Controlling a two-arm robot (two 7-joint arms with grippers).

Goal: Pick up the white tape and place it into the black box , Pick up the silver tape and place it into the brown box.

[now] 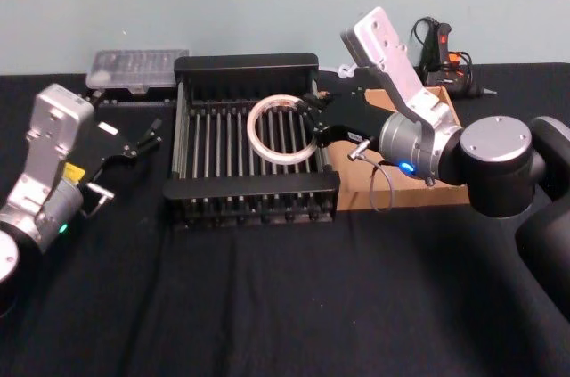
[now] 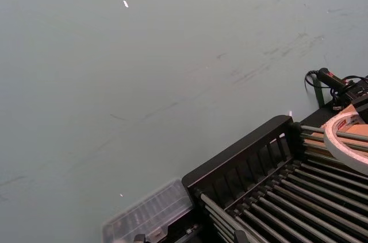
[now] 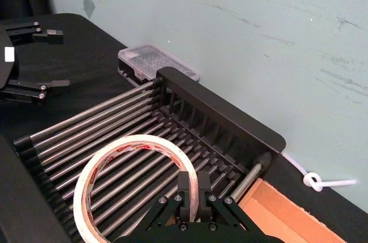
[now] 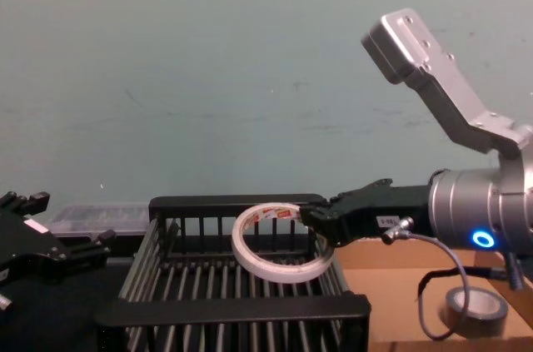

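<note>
The white tape [image 1: 281, 128] hangs tilted over the inside of the black box [image 1: 250, 187], above its barred floor. My right gripper [image 1: 313, 122] is shut on the ring's thin wall at its right side; the right wrist view shows the fingers [image 3: 192, 188] pinching the white tape [image 3: 133, 177]. In the chest view the white tape [image 4: 278, 244] sits about level with the crate's top rim [image 4: 233, 310]. The silver tape [image 4: 473, 311] lies in the brown box [image 4: 387, 298] to the right. My left gripper [image 1: 125, 159] hangs open above the cloth, left of the crate.
A clear plastic case [image 1: 138, 69] lies behind the crate's left corner. A black and orange glue gun [image 1: 441, 49] stands behind the brown box [image 1: 445, 192]. Black cloth covers the table, with free room in front. A pale wall stands close behind.
</note>
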